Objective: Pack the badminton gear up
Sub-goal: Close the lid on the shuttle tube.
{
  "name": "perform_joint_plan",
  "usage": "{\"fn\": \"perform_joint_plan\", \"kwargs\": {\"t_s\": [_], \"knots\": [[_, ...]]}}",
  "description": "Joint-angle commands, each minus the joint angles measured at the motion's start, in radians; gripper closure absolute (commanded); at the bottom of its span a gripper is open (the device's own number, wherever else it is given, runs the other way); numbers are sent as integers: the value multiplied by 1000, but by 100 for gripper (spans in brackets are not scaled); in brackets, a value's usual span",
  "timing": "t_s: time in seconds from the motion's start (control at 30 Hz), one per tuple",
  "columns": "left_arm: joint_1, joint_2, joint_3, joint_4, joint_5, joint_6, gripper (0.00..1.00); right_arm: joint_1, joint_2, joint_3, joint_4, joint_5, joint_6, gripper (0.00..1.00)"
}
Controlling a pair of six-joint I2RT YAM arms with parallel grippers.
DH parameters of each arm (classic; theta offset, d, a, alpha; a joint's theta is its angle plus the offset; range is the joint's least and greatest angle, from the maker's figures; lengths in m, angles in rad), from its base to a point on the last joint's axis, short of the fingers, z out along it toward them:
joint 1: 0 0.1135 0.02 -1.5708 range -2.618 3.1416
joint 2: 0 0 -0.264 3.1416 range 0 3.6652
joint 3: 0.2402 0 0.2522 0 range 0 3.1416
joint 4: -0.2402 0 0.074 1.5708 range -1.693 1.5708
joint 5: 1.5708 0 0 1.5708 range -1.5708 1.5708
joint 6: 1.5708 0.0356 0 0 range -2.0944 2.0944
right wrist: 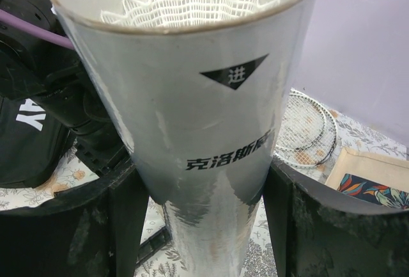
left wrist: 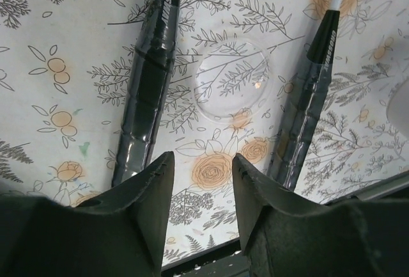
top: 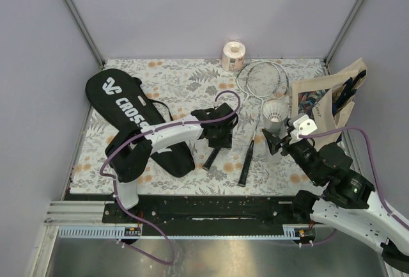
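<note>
The white tube [top: 275, 111] stands upright right of centre, and my right gripper [top: 275, 139] is shut on it. In the right wrist view the tube [right wrist: 192, 110] fills the gap between the fingers [right wrist: 108, 219], and a white shuttlecock [right wrist: 185, 2] sits in its open top. Two rackets lie with heads [top: 262, 79] at the back and black handles [top: 246, 162] toward me. My left gripper [top: 220, 131] hovers open above the handles; in its view one handle [left wrist: 150, 79] lies left and the other [left wrist: 307, 110] right of the gripper [left wrist: 203, 168]. The black CROSSWAY bag [top: 128, 114] lies at the left.
A pinkish paper roll [top: 232, 55] stands at the back edge. A beige printed tote bag [top: 326, 101] leans at the right wall. A clear round lid [left wrist: 231, 88] lies on the floral mat [top: 179, 85] between the handles. Walls close in on three sides.
</note>
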Motion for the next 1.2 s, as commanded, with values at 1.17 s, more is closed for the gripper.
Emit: {"fn": "perform_joint_plan", "kwargs": {"t_s": [1.17], "knots": [[-46,217,93,28,-96,-257,78,1,-149,-20,-4,16,-34,60]]}}
